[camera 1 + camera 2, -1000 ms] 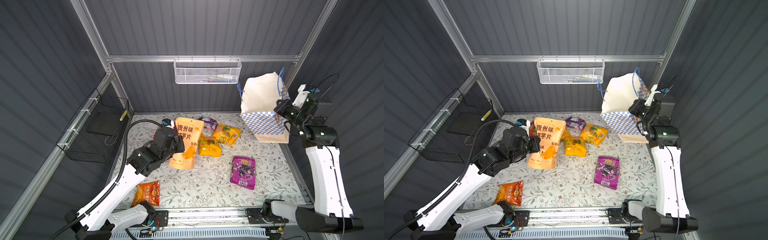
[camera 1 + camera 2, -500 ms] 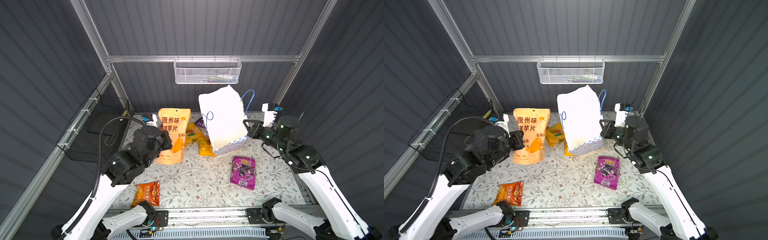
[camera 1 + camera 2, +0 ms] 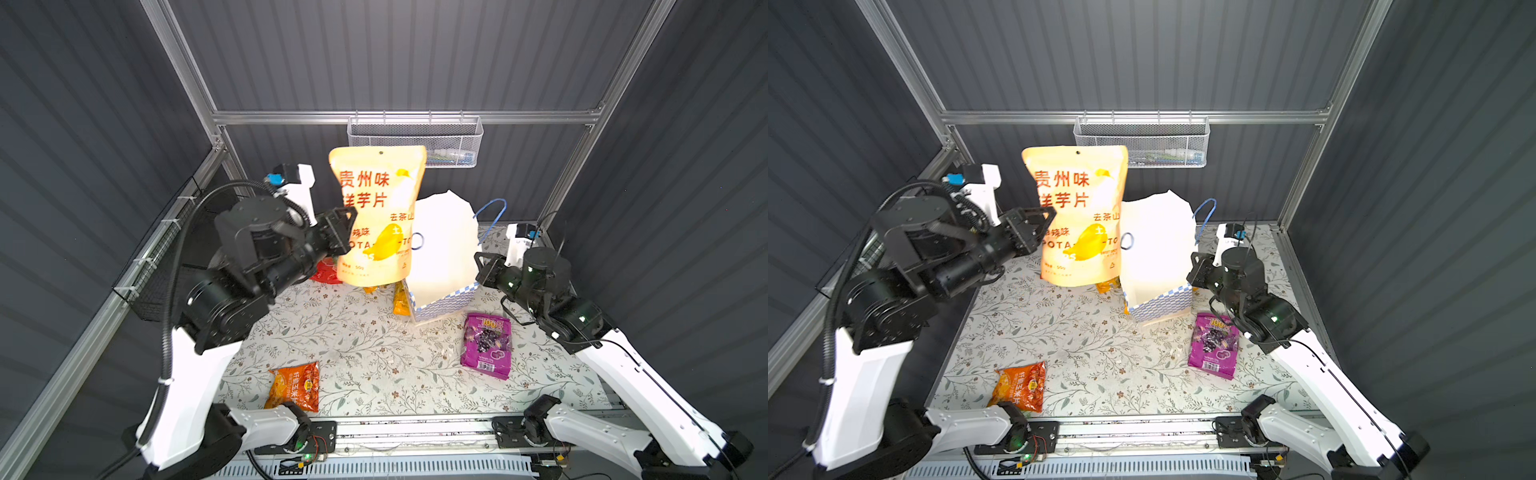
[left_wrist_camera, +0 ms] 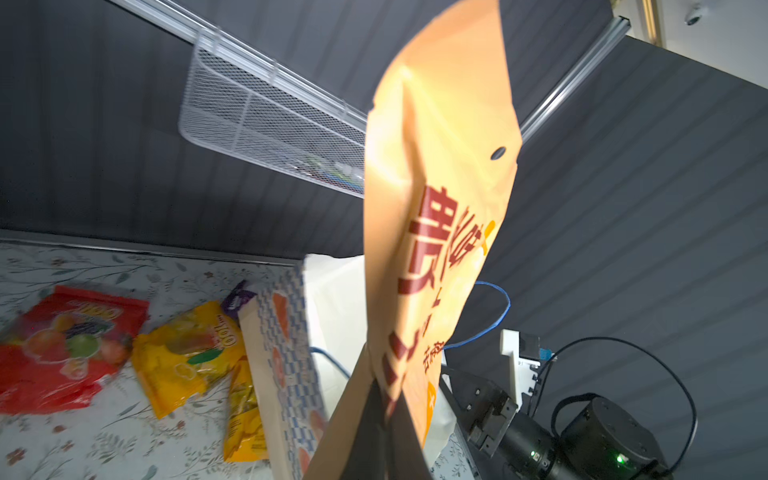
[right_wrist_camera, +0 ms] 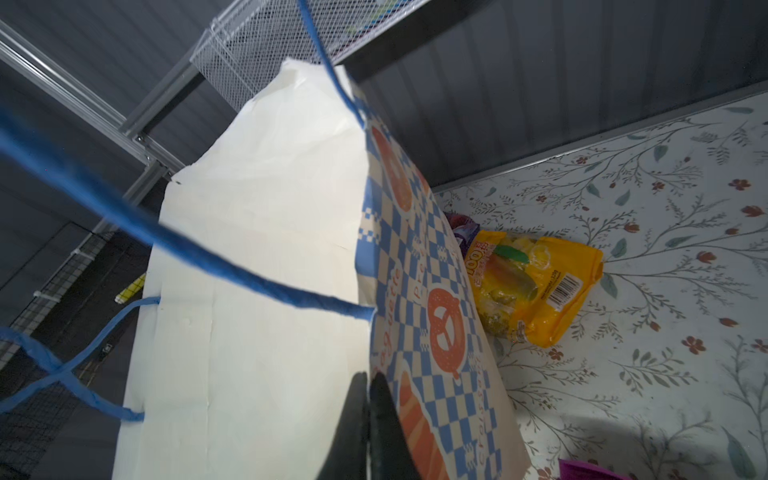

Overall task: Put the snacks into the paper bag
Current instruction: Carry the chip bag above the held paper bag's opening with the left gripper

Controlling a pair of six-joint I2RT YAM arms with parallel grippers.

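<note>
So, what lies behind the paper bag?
A yellow packet and a purple packet's corner show past the paper bag; the bag hides whatever else lies there.

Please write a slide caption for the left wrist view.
Left gripper, jaws shut on the pale-orange pouch, holds it beside the paper bag; red packet and yellow packet on the table.

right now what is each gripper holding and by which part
The left gripper pinches the large pale-orange pouch by one side edge, in its lower half. The right gripper pinches the paper bag by the rim of its checkered wall.
</note>
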